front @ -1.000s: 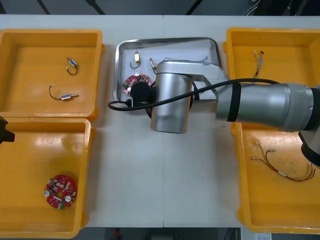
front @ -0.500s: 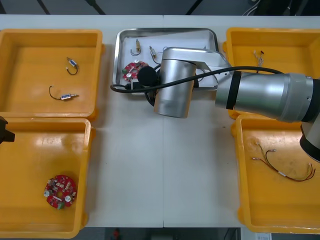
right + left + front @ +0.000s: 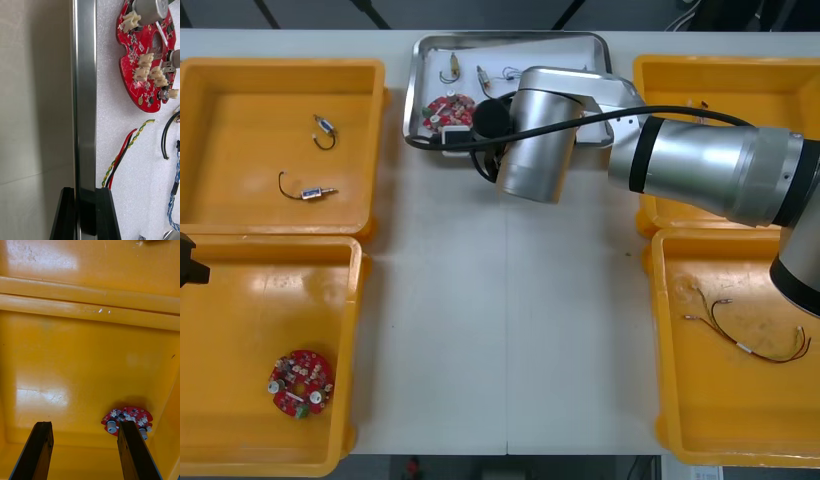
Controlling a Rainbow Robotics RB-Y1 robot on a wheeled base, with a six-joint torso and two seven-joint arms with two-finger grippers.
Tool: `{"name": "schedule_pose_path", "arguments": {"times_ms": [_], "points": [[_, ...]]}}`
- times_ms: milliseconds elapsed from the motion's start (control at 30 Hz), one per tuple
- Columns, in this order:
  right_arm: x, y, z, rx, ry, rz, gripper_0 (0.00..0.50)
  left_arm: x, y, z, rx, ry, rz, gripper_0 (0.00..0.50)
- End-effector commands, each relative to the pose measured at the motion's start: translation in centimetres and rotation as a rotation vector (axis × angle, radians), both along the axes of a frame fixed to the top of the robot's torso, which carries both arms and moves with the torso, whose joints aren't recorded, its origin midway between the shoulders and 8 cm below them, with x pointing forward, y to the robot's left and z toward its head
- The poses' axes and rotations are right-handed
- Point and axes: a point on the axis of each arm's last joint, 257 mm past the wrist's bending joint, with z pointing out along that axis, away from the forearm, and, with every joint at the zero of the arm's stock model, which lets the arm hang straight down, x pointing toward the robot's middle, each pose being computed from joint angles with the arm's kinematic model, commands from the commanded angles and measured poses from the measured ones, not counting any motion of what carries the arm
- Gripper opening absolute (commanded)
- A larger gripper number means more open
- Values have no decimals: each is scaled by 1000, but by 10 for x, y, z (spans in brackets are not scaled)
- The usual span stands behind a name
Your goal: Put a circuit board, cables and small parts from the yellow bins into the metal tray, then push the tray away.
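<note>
My right gripper (image 3: 84, 215) is shut on the near rim of the metal tray (image 3: 84, 93), one finger outside and one inside. In the front view the tray (image 3: 418, 62) sits at the table's far edge, partly under my right wrist (image 3: 535, 140). On its white inside lie a round red circuit board (image 3: 146, 67), a red and yellow cable (image 3: 123, 157), a black cable (image 3: 165, 137) and a blue and white cable (image 3: 174, 195). Small metal parts (image 3: 450, 72) lie near its far rim. My left gripper (image 3: 84, 450) hangs open over the near left bin.
Another red circuit board (image 3: 300, 382) lies in the near left yellow bin (image 3: 350, 300). The far left bin (image 3: 280, 70) holds two small black-wired parts. A cable (image 3: 750, 335) lies in the near right bin (image 3: 670, 400). The far right bin (image 3: 740, 75) holds thin wires.
My right gripper has moved away from me with the tray in its grip, sliding the tray to the table's far edge. The left arm has stayed still.
</note>
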Motion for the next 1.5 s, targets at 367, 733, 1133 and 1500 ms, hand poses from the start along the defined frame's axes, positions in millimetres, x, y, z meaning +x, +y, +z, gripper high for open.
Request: {"name": "schedule_pose_path", "arguments": {"times_ms": [367, 733, 1133, 1500], "points": [[13, 31, 38, 7, -78, 81, 154, 5, 11, 19, 23, -30, 34, 500], [-1, 21, 28, -3, -8, 17, 500, 5, 11, 19, 23, -30, 34, 500], [-49, -19, 35, 11, 175, -170, 500, 5, 11, 19, 23, -30, 34, 500], [-94, -65, 44, 325, 318, -470, 500, 5, 11, 19, 23, -30, 34, 500]]}}
